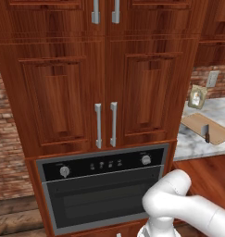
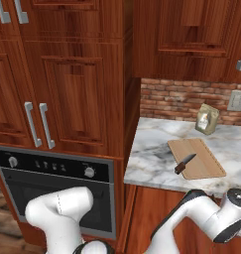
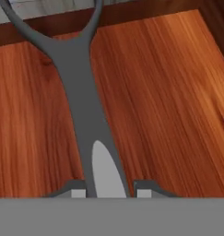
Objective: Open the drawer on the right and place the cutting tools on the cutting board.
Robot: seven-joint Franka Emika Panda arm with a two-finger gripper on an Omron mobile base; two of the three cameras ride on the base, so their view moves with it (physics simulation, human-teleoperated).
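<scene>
Reaching down into the drawer (image 3: 168, 92), the gripper (image 3: 107, 191) has its fingertips nearly together either side of a slim grey tool's (image 3: 79, 92) flat handle; whether they pinch it yet, I cannot tell. That tool forks toward a loop on smooth reddish wood grain. So the drawer seems open, and one dark-handled knife (image 2: 184, 163) already lies on the thin tan cutting board (image 2: 204, 166) on the marble counter (image 2: 147, 163).

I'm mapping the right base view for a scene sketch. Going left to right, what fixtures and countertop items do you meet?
Paired cabinet handles → oven → knife on the cutting board → small bag → wall outlet.
</scene>
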